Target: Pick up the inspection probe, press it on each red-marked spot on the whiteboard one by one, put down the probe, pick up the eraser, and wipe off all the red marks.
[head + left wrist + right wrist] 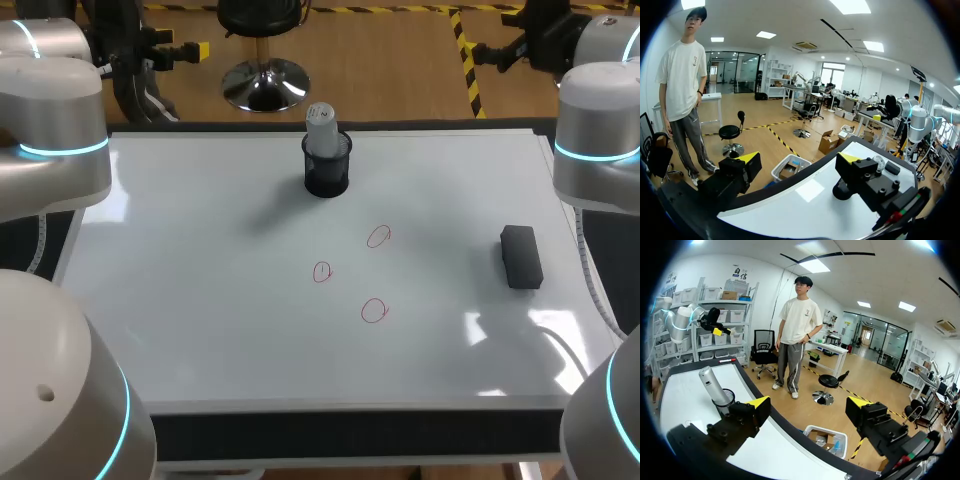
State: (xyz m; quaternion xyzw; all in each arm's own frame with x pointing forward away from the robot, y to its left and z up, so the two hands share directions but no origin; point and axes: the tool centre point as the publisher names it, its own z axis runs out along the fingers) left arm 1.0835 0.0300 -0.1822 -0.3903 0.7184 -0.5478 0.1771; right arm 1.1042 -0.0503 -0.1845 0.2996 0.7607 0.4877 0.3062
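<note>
Both my grippers are hanging spread and empty: the right gripper (810,404) and the left gripper (800,159). Near the middle of the board's far edge, the probe (711,384) is leaning in its cup (729,398), untouched. I'm judging the grasp wants my fingers straddling the shaft above the rim and closing squarely. Then I'd be lifting straight up, so the cup isn't dragging across the board (200,300) toward the marks (377,236).
</note>
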